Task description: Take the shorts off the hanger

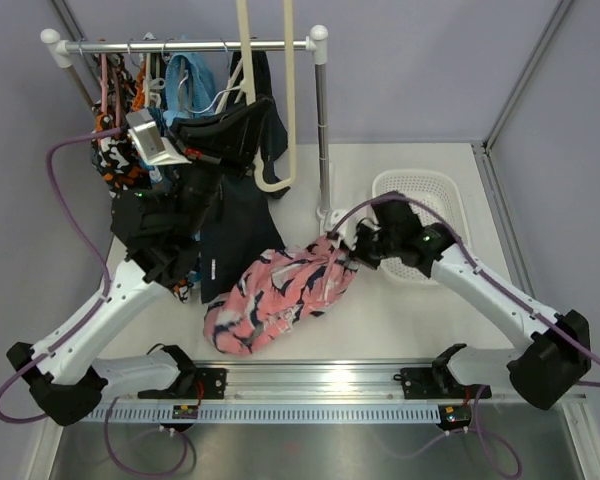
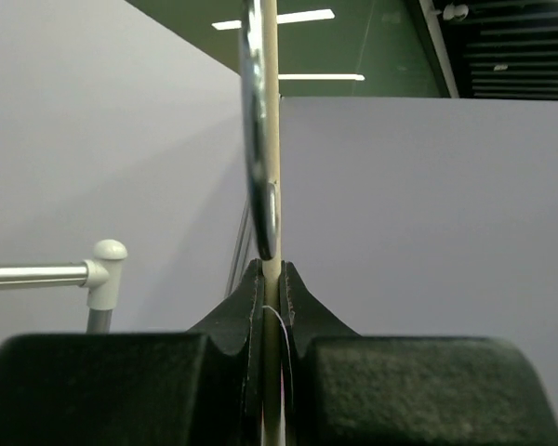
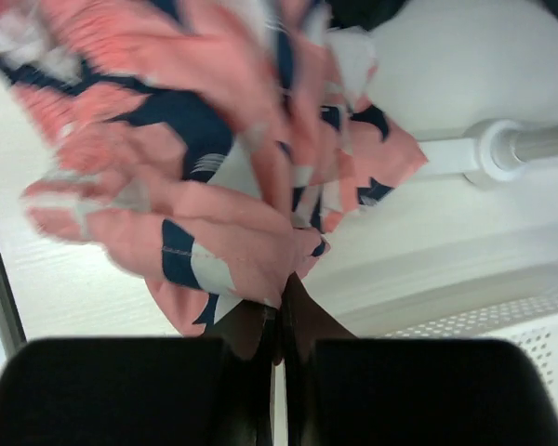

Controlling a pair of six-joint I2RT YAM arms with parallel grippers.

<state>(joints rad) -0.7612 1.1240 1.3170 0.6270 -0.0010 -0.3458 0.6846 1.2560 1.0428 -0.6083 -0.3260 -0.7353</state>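
The clothes rack carries crowded garments at its left end. A white basket sits beside its right post. The left gripper, raised near the rail, is clamped on the hanger. The shorts lie heaped before the rack's foot, off the hanger. One edge is pinched in the low right gripper.

Likely a lab, grey partition walls, ceiling strip lights, white table
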